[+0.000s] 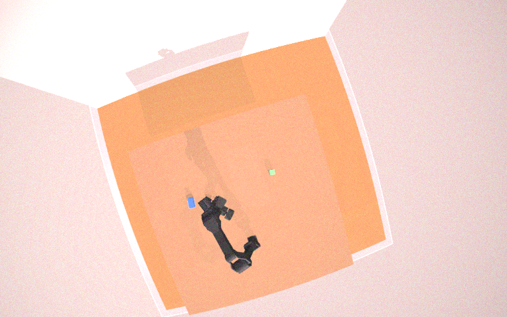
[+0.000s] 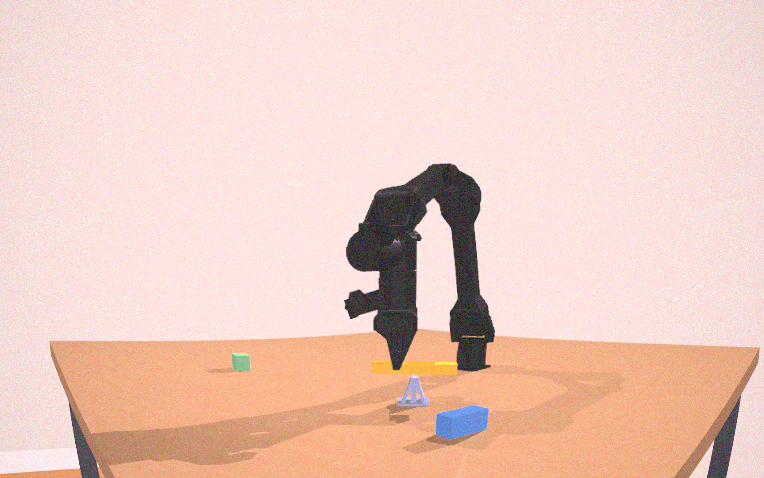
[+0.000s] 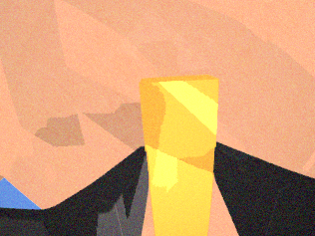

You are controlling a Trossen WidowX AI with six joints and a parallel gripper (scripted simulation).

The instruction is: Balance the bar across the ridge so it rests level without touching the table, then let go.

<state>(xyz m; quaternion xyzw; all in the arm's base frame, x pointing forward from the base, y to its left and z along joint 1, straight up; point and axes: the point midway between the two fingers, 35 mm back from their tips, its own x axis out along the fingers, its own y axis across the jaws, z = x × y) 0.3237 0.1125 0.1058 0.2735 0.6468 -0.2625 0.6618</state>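
Gripper (image 2: 396,365) pointing straight down, its fingers pinching the yellow bar (image 2: 428,367) nearer the bar's 9 o'clock end than its middle, as seen from the exterior view. Bar held roughly level in the air, clear of the table (image 2: 169,405). From the wrist view the bar (image 3: 180,172) runs lengthwise from 6 toward 12 o'clock between the two dark fingers.

Ridge (image 2: 412,391), a small pale triangular stand, sits on the table directly at 6 o'clock of the bar; its tip lies just beneath the bar's underside, and whether the two touch cannot be told.

Blue block (image 2: 462,421) lies on the table at about 4 o'clock of the ridge, near it but apart. In the top view the same block (image 1: 190,202) sits just beside the wrist, at its 9 o'clock.

Green cube (image 2: 240,361) stands well apart, at 9 o'clock of the bar; in the top view (image 1: 271,172) it lies at 2 o'clock of the arm.
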